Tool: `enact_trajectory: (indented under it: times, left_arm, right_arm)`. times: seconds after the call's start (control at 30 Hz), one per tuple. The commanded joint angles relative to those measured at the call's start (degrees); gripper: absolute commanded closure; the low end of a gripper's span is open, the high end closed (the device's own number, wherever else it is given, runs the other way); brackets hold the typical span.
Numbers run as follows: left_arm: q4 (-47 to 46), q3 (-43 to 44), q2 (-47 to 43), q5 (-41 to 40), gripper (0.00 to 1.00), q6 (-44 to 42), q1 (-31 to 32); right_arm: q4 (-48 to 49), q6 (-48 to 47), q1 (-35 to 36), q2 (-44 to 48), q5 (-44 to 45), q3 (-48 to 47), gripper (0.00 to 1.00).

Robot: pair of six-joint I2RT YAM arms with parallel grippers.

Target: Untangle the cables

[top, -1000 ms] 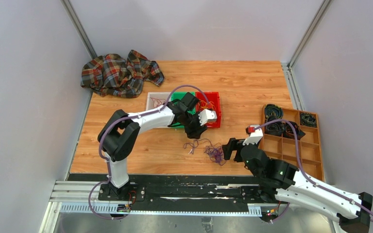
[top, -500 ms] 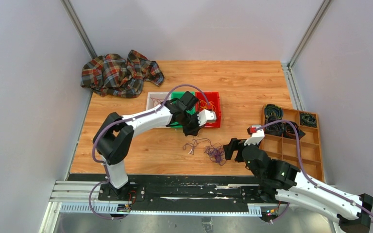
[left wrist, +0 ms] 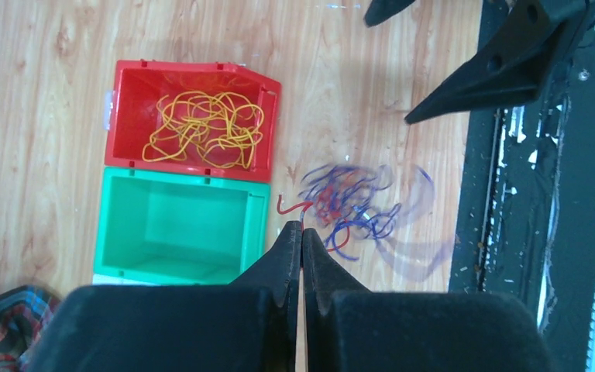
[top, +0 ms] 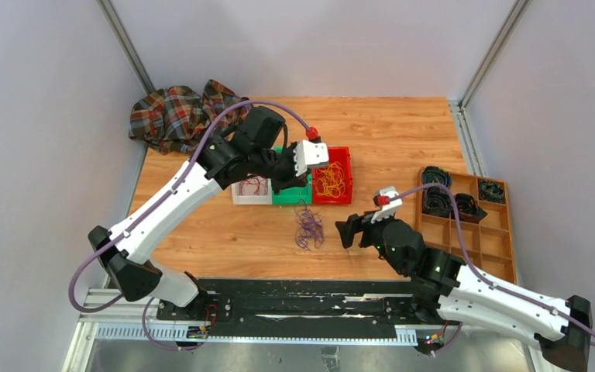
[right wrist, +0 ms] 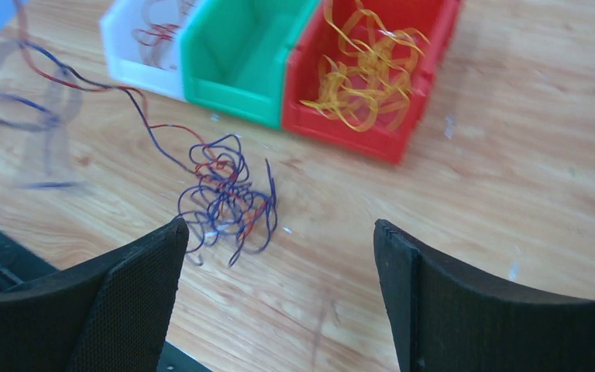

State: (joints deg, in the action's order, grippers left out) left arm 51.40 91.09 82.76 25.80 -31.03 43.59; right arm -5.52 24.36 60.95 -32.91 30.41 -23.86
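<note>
My left gripper [left wrist: 300,230] is pinched tight on a strand of the cables [left wrist: 349,203]; right gripper [right wrist: 279,229] gapes wide beside them.

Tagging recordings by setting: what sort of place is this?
Probably a lab robot cell, not a home: blank white walls with metal corner posts box in a wooden table, a black mounting rail lines its near edge, and small coloured bins sit mid-table.
</note>
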Motion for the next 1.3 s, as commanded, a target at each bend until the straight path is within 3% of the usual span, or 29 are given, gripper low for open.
enact_trajectory:
  times: [0.0, 0.2, 0.67, 1.13, 1.27]
  left_arm:
    - [7.12, 2.15, -0.99, 1.18, 0.99, 1.45, 0.35]
    - [7.40, 3.68, -3.06, 1.56, 0.99, 3.58, 0.44]
    - [8.17, 10.49, -5.87, 3.94, 0.99, 8.31, 0.44]
    - [8.46, 23.57, -5.81, 6.60, 1.00, 11.28, 0.43]
    - [8.46, 25.99, -5.85, 7.94, 1.00, 12.48, 0.44]
  right_arm:
    - [13.98, -9.00, -0.52, -5.82, -8.44, -6.01, 0.11]
    - [20.68, -7.57, -0.10, -13.86, -13.44, -12.04, 0.11]
    - [37.22, -3.43, 1.98, -26.28, -15.40, -13.52, 0.14]
    - [42.15, 1.38, 1.89, -34.33, -8.37, -10.63, 0.38]
    - [42.67, 1.44, 1.81, -36.54, -6.01, -9.32, 0.41]
